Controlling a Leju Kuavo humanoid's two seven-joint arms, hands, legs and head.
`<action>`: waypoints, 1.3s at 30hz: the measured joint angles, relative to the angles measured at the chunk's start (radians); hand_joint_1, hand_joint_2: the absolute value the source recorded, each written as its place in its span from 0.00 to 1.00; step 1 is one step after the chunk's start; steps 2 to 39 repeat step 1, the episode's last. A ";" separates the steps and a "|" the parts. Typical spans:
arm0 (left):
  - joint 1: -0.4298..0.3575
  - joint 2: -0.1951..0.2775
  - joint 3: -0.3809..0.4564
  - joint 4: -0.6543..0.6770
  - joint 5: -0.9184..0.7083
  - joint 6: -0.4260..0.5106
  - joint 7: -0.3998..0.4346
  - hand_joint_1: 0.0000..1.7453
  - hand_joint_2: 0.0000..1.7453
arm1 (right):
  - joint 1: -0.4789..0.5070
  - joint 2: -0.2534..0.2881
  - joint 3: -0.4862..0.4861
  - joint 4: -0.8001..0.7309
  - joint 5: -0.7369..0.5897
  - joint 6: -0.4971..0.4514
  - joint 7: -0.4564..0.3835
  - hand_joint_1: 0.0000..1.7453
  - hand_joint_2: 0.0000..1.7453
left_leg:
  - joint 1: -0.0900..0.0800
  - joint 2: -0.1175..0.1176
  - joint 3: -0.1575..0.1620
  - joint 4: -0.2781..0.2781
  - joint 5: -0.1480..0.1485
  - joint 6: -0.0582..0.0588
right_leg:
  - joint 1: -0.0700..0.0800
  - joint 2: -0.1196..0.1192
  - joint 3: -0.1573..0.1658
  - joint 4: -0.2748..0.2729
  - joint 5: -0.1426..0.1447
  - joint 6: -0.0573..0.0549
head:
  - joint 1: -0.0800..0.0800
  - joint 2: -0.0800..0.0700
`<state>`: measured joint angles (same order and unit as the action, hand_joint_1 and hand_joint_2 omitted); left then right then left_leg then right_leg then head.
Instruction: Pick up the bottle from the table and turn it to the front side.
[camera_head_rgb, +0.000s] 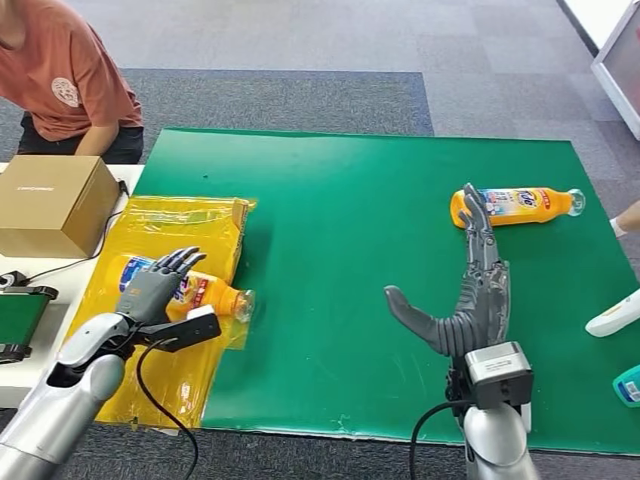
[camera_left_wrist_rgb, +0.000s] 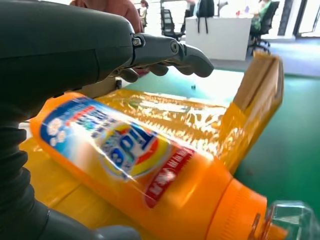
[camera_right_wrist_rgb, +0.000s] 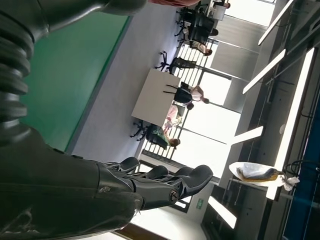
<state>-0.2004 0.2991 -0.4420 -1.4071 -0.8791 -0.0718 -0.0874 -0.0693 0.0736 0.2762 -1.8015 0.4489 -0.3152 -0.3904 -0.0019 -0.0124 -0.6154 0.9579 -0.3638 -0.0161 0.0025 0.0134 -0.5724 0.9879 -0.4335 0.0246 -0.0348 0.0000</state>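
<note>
An orange bottle (camera_head_rgb: 207, 293) with a blue and red label and a clear cap lies on its side on a yellow plastic bag (camera_head_rgb: 173, 225) at the table's left. My left hand (camera_head_rgb: 155, 285) is over its bottom end with fingers spread. In the left wrist view the bottle (camera_left_wrist_rgb: 132, 160) lies label up between the straight fingers (camera_left_wrist_rgb: 181, 52) and the thumb, with a gap to the fingers. A second orange bottle (camera_head_rgb: 521, 205) lies on its side at the far right of the green mat (camera_head_rgb: 340, 220). My right hand (camera_head_rgb: 472, 300) is raised and open just before it, fingertips reaching its bottom end.
A cardboard box (camera_head_rgb: 49, 200) stands at the far left on the white table, and a person (camera_head_rgb: 68, 80) in an orange shirt sits behind it. At the right edge are a person's hand (camera_head_rgb: 626, 218), a white object (camera_head_rgb: 615, 315) and a teal item (camera_head_rgb: 628, 385).
</note>
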 joint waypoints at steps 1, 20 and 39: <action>0.005 0.003 0.003 -0.012 0.006 0.003 0.000 0.00 1.00 | 0.001 0.000 -0.001 0.000 0.000 -0.001 0.000 0.00 1.00 | 0.000 0.000 0.000 0.000 0.000 0.000 | 0.000 0.000 0.000 0.000 0.000 0.000 | 0.000 0.000; 0.005 0.003 0.003 -0.012 0.006 0.003 0.000 0.00 1.00 | 0.001 0.000 -0.001 0.000 0.000 -0.001 0.000 0.00 1.00 | 0.000 0.000 0.000 0.000 0.000 0.000 | 0.000 0.000 0.000 0.000 0.000 0.000 | 0.000 0.000; 0.005 0.003 0.003 -0.012 0.006 0.003 0.000 0.00 1.00 | 0.001 0.000 -0.001 0.000 0.000 -0.001 0.000 0.00 1.00 | 0.000 0.000 0.000 0.000 0.000 0.000 | 0.000 0.000 0.000 0.000 0.000 0.000 | 0.000 0.000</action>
